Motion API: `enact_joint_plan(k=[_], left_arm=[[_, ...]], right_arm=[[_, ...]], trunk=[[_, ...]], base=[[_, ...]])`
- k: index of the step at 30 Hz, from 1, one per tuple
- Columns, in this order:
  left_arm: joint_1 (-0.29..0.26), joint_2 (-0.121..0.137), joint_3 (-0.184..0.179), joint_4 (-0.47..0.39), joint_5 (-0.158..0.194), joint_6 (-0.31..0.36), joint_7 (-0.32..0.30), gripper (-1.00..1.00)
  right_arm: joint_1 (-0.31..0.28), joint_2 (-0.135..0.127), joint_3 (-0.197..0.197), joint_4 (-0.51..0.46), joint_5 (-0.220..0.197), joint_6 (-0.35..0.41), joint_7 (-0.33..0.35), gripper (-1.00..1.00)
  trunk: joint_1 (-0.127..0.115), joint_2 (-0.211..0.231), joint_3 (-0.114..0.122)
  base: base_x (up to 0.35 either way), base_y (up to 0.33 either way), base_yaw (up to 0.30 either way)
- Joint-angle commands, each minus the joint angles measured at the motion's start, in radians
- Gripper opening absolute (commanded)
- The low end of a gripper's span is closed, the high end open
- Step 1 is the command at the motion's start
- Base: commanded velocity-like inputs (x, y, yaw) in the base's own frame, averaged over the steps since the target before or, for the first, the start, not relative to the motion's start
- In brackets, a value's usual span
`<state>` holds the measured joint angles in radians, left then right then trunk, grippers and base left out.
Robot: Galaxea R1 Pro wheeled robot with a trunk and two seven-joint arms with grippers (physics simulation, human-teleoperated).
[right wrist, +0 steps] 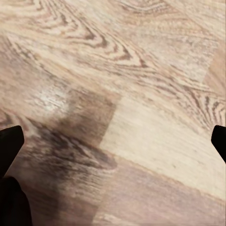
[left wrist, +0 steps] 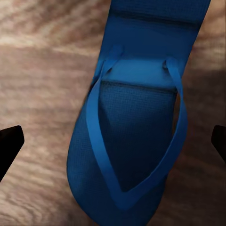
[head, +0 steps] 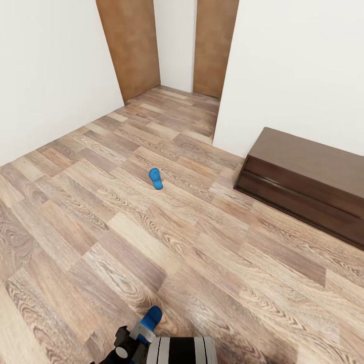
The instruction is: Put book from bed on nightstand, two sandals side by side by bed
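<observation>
One bright blue flip-flop sandal (left wrist: pixel 134 136) hangs between the left hand's (left wrist: pixel 113 141) spread fingers. Whether they pinch it, I cannot tell. The second blue sandal (head: pixel 155 178) lies mid wood-plank floor (head: pixel 151 237). The right hand (right wrist: pixel 113 141) is spread, empty. Pairing and book remain.

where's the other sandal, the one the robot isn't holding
In the head view, it lies on the floor mid-room at, alone, left of the dark bench cabinet and nearer than the doors.

Domestic interior, a room of a home: light brown wood-plank floor (head: pixel 167 242), plain white walls (head: pixel 50 71), two brown wooden doors (head: pixel 132 45), a long low dark brown cabinet (head: pixel 303 184), and a bright blue flip-flop sandal (head: pixel 155 178) on the floor.
</observation>
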<state>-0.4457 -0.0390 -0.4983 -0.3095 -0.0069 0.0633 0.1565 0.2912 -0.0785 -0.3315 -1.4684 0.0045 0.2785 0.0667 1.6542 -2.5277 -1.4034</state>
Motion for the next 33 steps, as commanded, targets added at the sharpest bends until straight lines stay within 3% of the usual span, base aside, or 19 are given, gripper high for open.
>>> enact_joint_plan(k=[1, 33], left_arm=[[0.000, 0.001, -0.008, -0.002, -0.001, 0.006, 0.007, 1.00], [-0.012, 0.002, -0.008, -0.001, 0.000, 0.001, 0.007, 1.00]], right_arm=[[0.000, 0.000, -0.001, -0.002, 0.000, 0.005, 0.005, 1.00], [-0.016, 0.000, -0.001, 0.003, 0.002, 0.004, 0.005, 1.00]], trunk=[[0.000, -0.001, -0.005], [0.000, -0.001, -0.005]], base=[[0.000, 0.000, 0.000], [0.000, 0.000, 0.000]])
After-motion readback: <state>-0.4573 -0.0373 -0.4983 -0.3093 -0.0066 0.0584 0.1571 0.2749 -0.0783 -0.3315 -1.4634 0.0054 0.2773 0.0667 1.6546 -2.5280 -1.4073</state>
